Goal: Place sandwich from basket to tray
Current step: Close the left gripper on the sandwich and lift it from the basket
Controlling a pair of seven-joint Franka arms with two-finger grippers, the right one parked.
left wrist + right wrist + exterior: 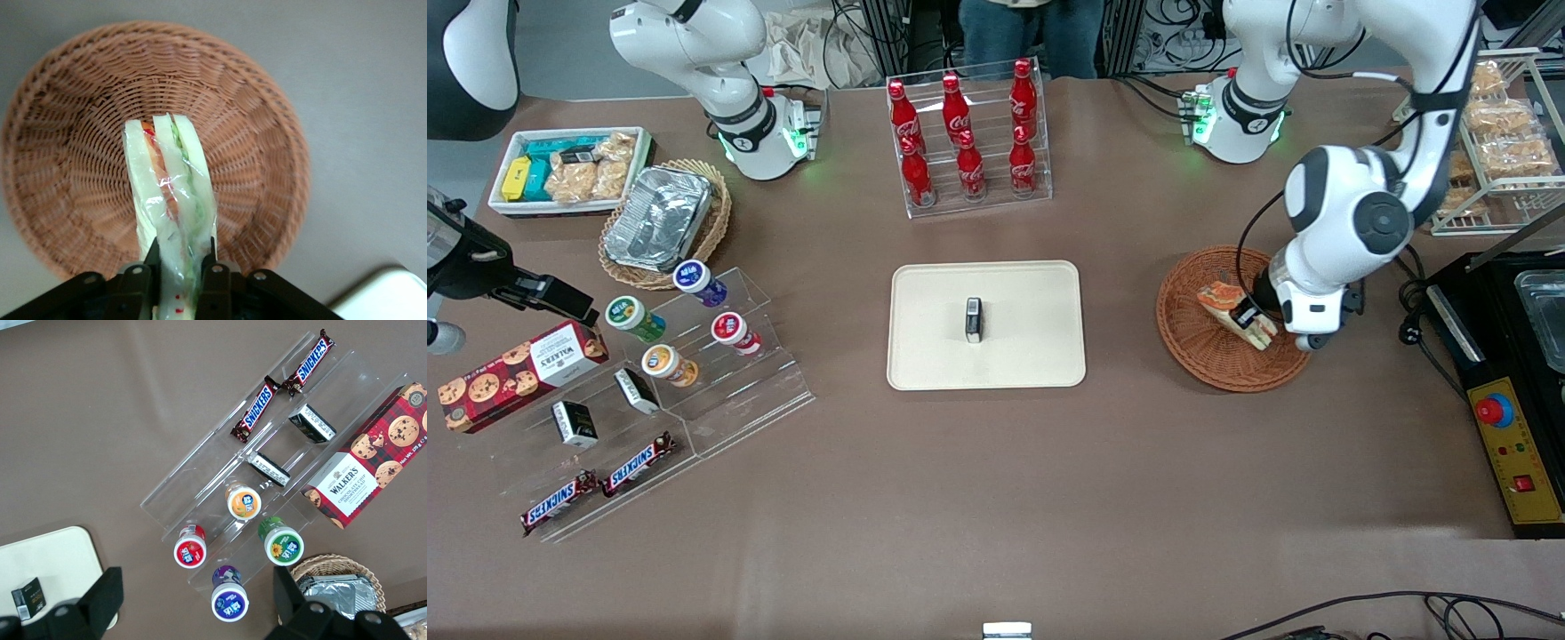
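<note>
Two Snickers bars [596, 489] and one Walkers cookie box [520, 373] sit toward the parked arm's end of the tabletop [996, 498]. Six Coca-Cola bottles [965, 142] stand racked. One tray [934, 356] carries one small black box [974, 319]. The end effector [1254, 322] hangs over the one basket [1192, 347], arm bent downward, fingers [215, 279] clamped on the one sandwich [170, 200].

robot lab | mock shop table [996, 498] | emergency-stop box [1513, 444] | cables [1183, 36]
</note>
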